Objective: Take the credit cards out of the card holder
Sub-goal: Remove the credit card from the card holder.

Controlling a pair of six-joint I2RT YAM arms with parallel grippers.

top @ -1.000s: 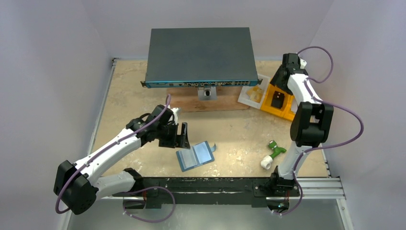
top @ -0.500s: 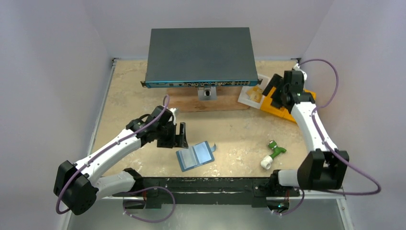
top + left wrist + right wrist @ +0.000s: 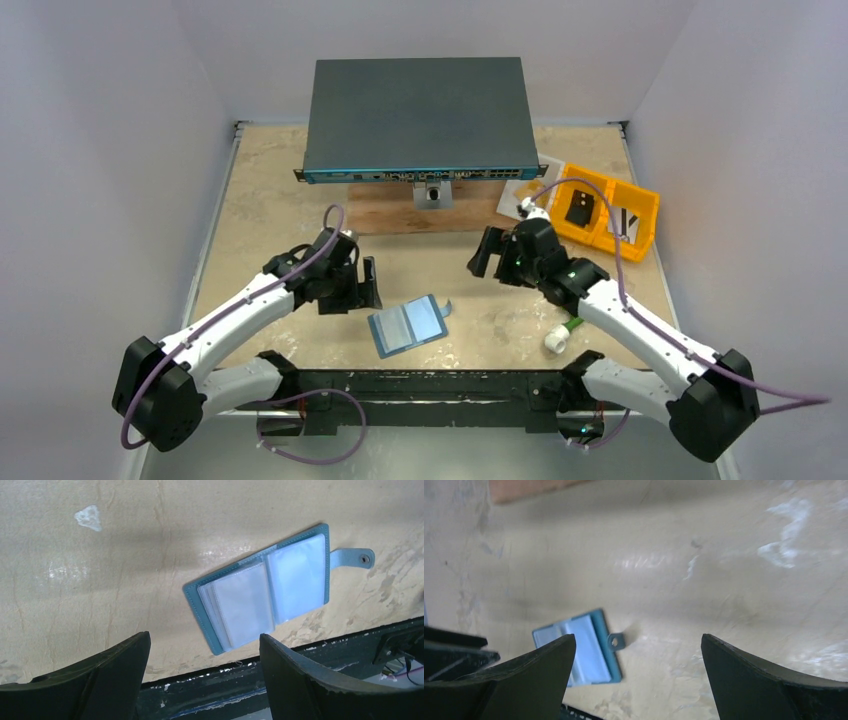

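I am hovering my left gripper (image 3: pixel 360 287) with its fingers wide apart and nothing between them; my right gripper (image 3: pixel 487 256) is also gaping empty. The card holder (image 3: pixel 407 325) is lying open and flat on the table (image 3: pixel 260 200), close to the near edge, with the credit cards (image 3: pixel 243 607) showing pale inside its sleeves. Seen from above, it is sitting at about 4 o'clock from my left fingers and 8 o'clock from my right. The left is the nearer, just beside it. Its long axis is running roughly from 8 to 2 o'clock, snap tab (image 3: pixel 361 558) at the 2 o'clock end. I judge I am needing to pin one half and pinch a card's edge along that axis.
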